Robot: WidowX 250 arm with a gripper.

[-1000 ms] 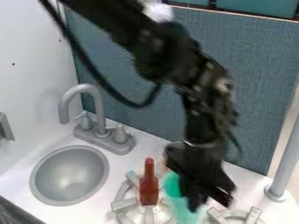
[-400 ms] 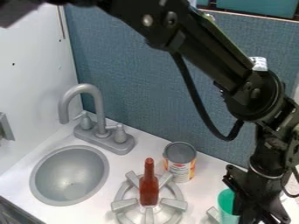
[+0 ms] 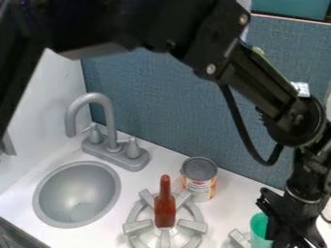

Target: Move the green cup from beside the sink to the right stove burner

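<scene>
Hangs low at the right with the black gripper (image 3: 294, 239) right beside the green cup (image 3: 259, 227), near the bottom edge of the view. Cannot tell, from so cramped an angle, between apart, together and clamped on the cup; perhaps has hold of it, to judge only by the closeness. Partly hides the cup's right side, but shows enough of the rim to read as upright. Cannot make out any clear contact between the cup and the white counter (image 3: 223, 213) below. Counts, in judgement, as partway along: with the cup reached, but without any visible sign of a finished placement or of a withdrawal. Leaves to be done, as far as can be judged, a plain setting-down if held, then a letting-go and a move clear. To the left of the cup, shows part of a grey burner (image 3: 239, 237); farther left, another burner grate (image 3: 137, 226), with a red sauce bottle (image 3: 165, 210) upright over its middle. Just behind the bottle and to its right, has a labelled tin can (image 3: 198, 180) upright on the counter. Toward the left, includes a round grey sink basin (image 3: 76, 193), with a curved grey faucet (image 3: 109, 121) behind.
</scene>
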